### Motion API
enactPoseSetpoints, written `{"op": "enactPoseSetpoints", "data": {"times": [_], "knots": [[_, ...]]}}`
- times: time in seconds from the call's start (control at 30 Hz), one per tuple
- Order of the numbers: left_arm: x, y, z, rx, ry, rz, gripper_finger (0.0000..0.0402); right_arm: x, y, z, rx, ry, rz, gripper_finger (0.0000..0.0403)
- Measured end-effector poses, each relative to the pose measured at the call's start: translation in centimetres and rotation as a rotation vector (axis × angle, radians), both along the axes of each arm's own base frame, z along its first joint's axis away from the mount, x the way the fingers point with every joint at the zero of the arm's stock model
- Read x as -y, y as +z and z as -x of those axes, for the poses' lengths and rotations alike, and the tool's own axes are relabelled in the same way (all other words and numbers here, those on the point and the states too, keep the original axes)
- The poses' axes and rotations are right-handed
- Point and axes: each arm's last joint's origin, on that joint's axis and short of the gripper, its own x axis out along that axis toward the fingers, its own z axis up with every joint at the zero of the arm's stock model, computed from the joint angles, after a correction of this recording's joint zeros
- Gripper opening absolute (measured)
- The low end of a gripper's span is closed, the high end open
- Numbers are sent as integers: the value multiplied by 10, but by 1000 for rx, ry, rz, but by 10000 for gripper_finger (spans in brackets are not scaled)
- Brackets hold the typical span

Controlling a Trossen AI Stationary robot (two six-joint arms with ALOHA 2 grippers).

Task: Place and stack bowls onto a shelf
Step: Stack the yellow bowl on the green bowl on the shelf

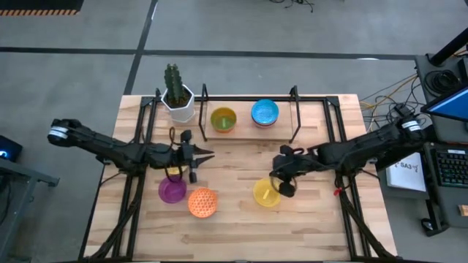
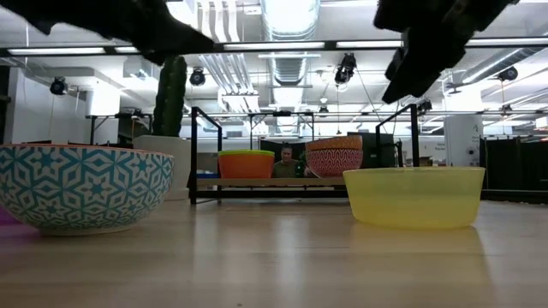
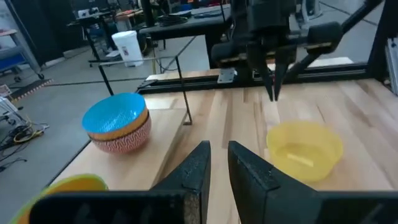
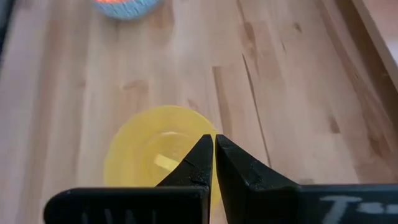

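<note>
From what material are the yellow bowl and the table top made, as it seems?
The yellow bowl looks like thin plastic, slightly translucent and matte: light glows through its wall. The table top looks like pale wood planks with a smooth finish: grain and seams show.

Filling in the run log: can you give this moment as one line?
right claw: shut, above yellow bowl | left claw: nearly shut, empty, mid-table | shelf: two bowl stacks | purple bowl, orange-inside patterned bowl: on table

Overhead, table-level and both wrist cameras all share the yellow bowl (image 1: 266,193), the right wrist closest above it.
</note>
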Motion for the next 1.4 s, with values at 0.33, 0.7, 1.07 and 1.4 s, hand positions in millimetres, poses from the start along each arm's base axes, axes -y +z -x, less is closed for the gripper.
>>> {"op": "enactPoseSetpoints", "data": {"times": [0.33, 0.7, 1.07, 1.4], "knots": [[-4, -6, 20, 64, 2, 70, 39, 5, 4, -50, -231, -10, 35, 63], [-2, -4, 20, 45, 0, 95, 39, -3, -18, -84, -402, 133, 99, 148], [-2, -4, 20, 33, -1, 90, 39, -3, -61, -96, -526, 152, 123, 115], [-2, -2, 20, 43, -2, 83, 39, 1, -62, -101, -524, 142, 105, 15]]}}
